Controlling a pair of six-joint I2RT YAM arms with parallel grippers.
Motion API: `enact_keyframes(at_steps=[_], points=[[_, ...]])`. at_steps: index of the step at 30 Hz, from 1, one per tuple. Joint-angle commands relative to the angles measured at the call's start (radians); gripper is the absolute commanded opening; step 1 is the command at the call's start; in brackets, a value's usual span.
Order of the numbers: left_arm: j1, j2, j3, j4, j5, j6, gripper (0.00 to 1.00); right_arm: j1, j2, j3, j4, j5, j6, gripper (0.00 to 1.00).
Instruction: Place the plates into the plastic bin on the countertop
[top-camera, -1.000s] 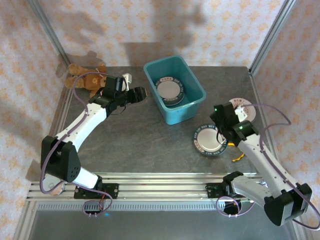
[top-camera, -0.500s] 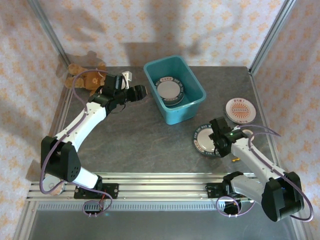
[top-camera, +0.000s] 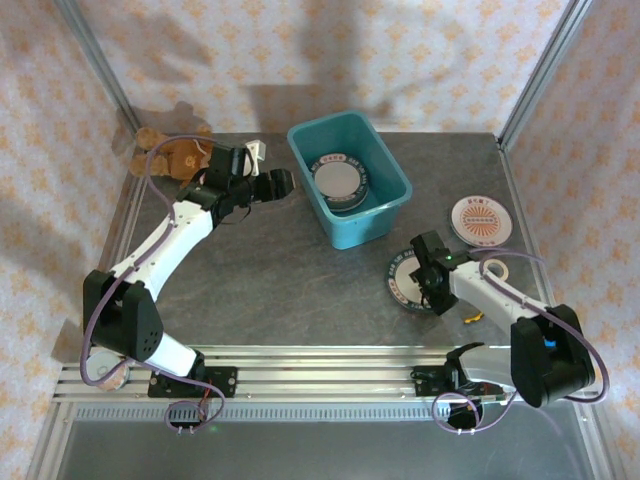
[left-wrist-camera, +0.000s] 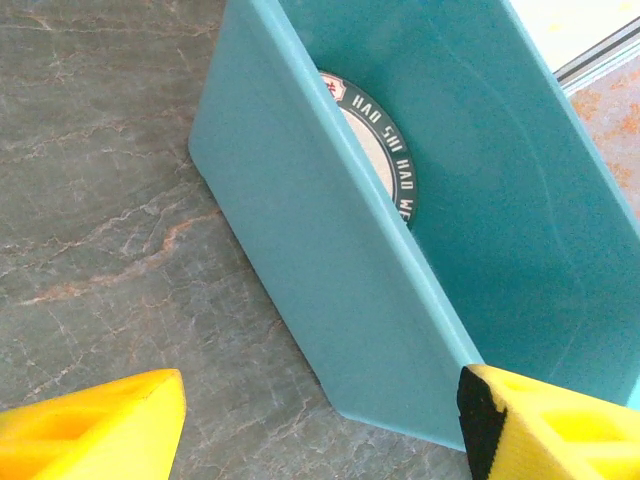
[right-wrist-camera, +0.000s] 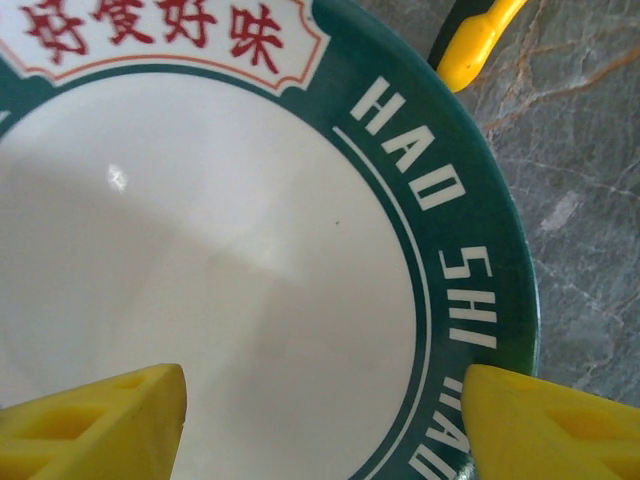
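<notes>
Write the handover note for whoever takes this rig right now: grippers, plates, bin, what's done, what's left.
Left gripper: open, empty, beside the teal-blue rectangular plastic bin.
Right gripper: open, low over the round white green-rimmed plate on the dark grey stone-look countertop; no grip on it yet.
Done: at least one green-rimmed plate lies in the bin.
Left: bin the plate under the right gripper, then the round white orange-patterned plate near the countertop's right edge.

Glossy plate (right-wrist-camera: 250, 280); smooth plastic bin (left-wrist-camera: 330, 300)
</notes>
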Motion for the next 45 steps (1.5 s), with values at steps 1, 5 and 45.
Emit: enact_keyframes(at_steps=[1,5,45], points=[[0.006,0.027,0.029,-0.014,0.002,0.025,0.73,-0.007,-0.038,0.035,-0.060,0.026,-0.005,0.73],[0.006,0.052,0.040,-0.002,0.017,0.012,0.73,-0.007,-0.044,0.041,-0.101,0.033,-0.008,0.74],[0.022,0.088,0.098,-0.040,-0.009,0.001,0.73,-0.053,0.092,-0.032,0.069,0.023,-0.076,0.72]])
